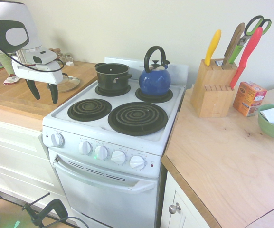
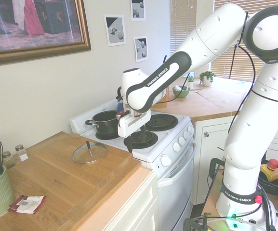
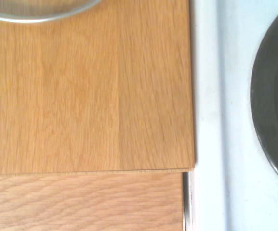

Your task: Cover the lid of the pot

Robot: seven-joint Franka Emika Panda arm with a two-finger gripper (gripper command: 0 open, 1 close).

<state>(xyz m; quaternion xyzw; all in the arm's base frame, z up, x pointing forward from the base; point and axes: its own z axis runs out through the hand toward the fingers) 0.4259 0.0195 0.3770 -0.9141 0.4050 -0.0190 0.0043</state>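
While the pot (image 1: 112, 76) sits uncovered, a kettle (image 1: 155, 80) stands beside it.

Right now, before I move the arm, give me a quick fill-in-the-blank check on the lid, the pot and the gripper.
1. The lid lies flat on the wooden ____, not on the stove.
2. The pot sits on a back burner beside the blue ____.
3. The gripper hangs with its fingers ____, holding nothing.
4. The pot has no ____ on it yet.

Missing words: counter; kettle; open; lid
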